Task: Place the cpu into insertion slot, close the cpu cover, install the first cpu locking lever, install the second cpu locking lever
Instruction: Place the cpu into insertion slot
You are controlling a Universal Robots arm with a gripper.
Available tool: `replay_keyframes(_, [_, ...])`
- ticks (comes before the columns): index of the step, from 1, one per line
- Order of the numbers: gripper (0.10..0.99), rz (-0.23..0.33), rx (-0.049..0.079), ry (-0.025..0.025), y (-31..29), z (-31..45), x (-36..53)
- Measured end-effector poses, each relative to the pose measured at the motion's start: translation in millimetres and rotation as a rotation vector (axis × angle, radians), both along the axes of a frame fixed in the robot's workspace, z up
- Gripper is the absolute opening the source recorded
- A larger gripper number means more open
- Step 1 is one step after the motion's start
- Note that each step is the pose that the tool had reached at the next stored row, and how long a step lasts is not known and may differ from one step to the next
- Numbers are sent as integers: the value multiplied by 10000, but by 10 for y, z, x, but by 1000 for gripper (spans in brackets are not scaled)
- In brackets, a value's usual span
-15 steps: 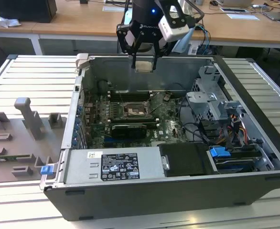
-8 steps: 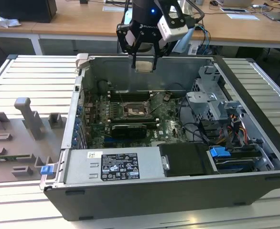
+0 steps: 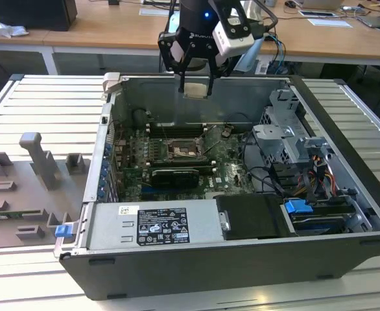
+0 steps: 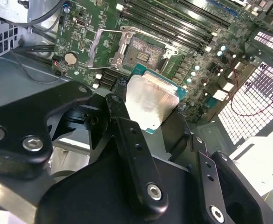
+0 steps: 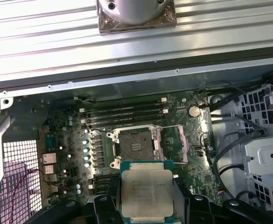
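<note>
Above motherboard point(image 5: 62, 126), cpu point(image 5: 146, 193) in pincer point(image 3: 196, 88), metal-side outward

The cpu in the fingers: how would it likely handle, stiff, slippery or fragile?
Probably stiff: the cpu sits flat though the fingers pinch only its edges. Its smooth metal face looks slippery, so it might slide if the grip loosens. Likely light, being so thin.

The jaws were carried on black linkage bars point(image 4: 133, 147) fastened with silver screws point(image 4: 153, 191). Above the jaws sat a white box-shaped housing point(image 3: 234, 31), a blue indicator light point(image 3: 207, 14) and black cables point(image 3: 278, 46).
</note>
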State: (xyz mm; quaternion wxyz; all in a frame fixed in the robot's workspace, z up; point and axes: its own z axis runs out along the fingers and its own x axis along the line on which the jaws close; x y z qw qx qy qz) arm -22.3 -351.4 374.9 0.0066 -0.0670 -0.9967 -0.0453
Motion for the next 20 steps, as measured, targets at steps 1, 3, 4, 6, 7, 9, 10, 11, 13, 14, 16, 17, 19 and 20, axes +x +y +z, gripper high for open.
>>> replay_keyframes(1, [541, -30, 0, 0, 0, 0, 0])
replay_keyframes(3, [541, -132, -1, 1, 0, 0, 0])
replay_keyframes(4, [541, -164, 0, 0, 0, 0, 0])
replay_keyframes(6, [541, -256, 0, 0, 0, 0, 0])
replay_keyframes(7, [541, -285, -1, 1, 0, 0, 0])
replay_keyframes(9, [541, -391, 0, 0, 0, 0, 0])
replay_keyframes(10, [541, -464, 0, 0, 0, 0, 0])
replay_keyframes(11, [541, -510, 0, 0, 0, 0, 0])
replay_keyframes(13, [541, -592, 0, 0, 0, 0, 0])
replay_keyframes(14, [541, -625, 0, 0, 0, 0, 0])
replay_keyframes(16, [541, -741, 0, 0, 0, 0, 0])
replay_keyframes(17, [541, -763, 0, 0, 0, 0, 0])
replay_keyframes(19, [541, -829, 0, 1, 0, 0, 0])
replay_keyframes(20, [541, -891, 0, 0, 0, 0, 0])
